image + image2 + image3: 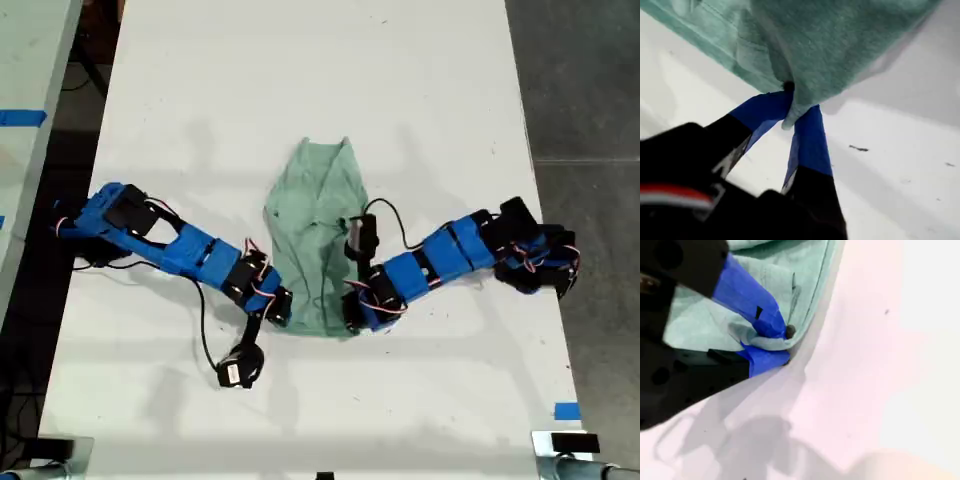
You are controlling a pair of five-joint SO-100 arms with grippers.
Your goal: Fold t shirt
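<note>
Both end effectors pinching t shirt [318, 235] hem corners, mid-tabletop [300, 80] | my first end effector [796, 107] clamped on cloth | my second end effector [771, 342] too | I'm judging: fold starting; next needs lifting in sync, carrying hem toward collar.

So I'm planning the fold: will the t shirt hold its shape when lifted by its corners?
Probably not. The t shirt lies wrinkled and bunched, so it looks floppy and should sag between grips. It creases softly at my first end effector, suggesting it is light.
</note>
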